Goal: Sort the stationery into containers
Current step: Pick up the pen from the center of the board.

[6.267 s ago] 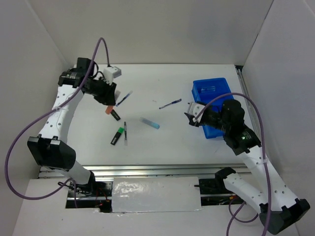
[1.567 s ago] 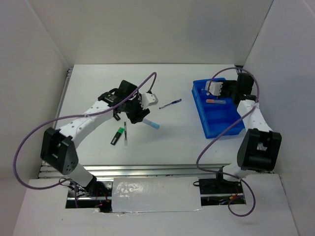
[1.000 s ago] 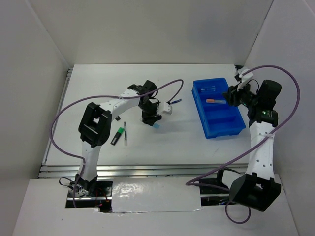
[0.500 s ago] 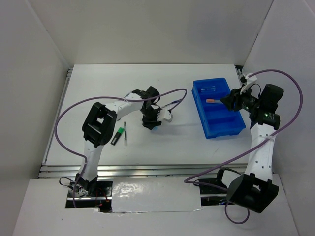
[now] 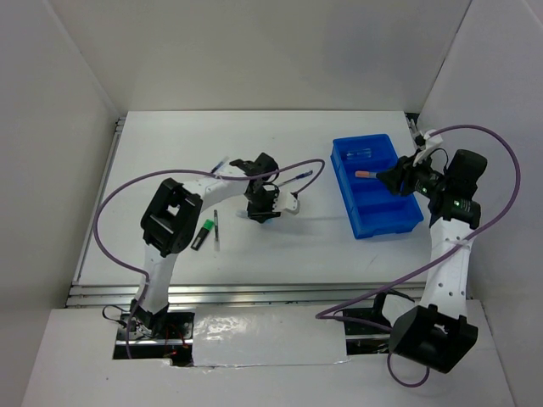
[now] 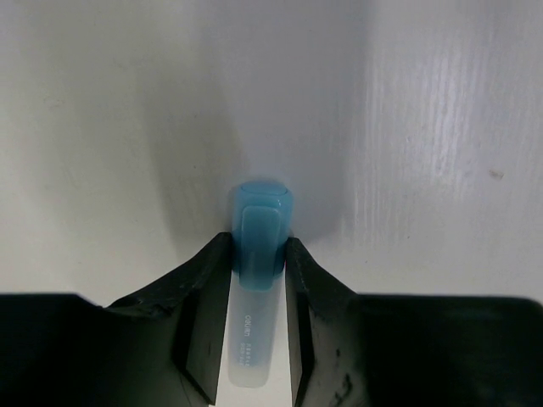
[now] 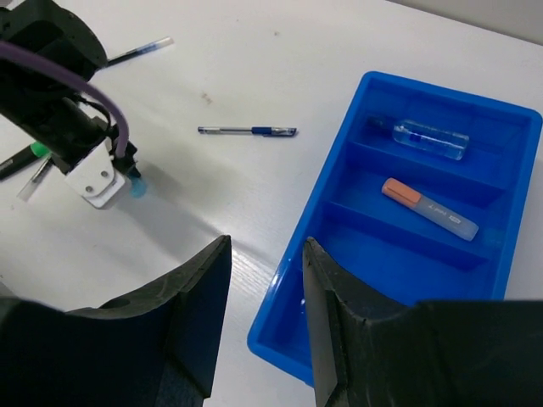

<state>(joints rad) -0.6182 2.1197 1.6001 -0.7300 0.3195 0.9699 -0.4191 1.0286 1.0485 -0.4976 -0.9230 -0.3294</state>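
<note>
1. Over the last second the left gripper has drawn its jaws in around the light-blue marker. Before that it stood wider above the marker.
2. The marker lies flat on the white table, left of the table's middle. Its darker blue cap points away from the wrist.
3. In the left wrist view both black fingers press against the cap's sides, so the grip is closed on the marker.
4. A thin blue pen lies just beyond, apart from the marker.
5. Nearer the left side, a green-capped highlighter and a slim grey pen lie side by side.
6. The blue tray sits at the right. Its far compartment holds a clear bluish piece, and the next compartment holds a pink-capped marker.
7. The right gripper hangs over the tray with its jaws partly spread and nothing between them.
</note>
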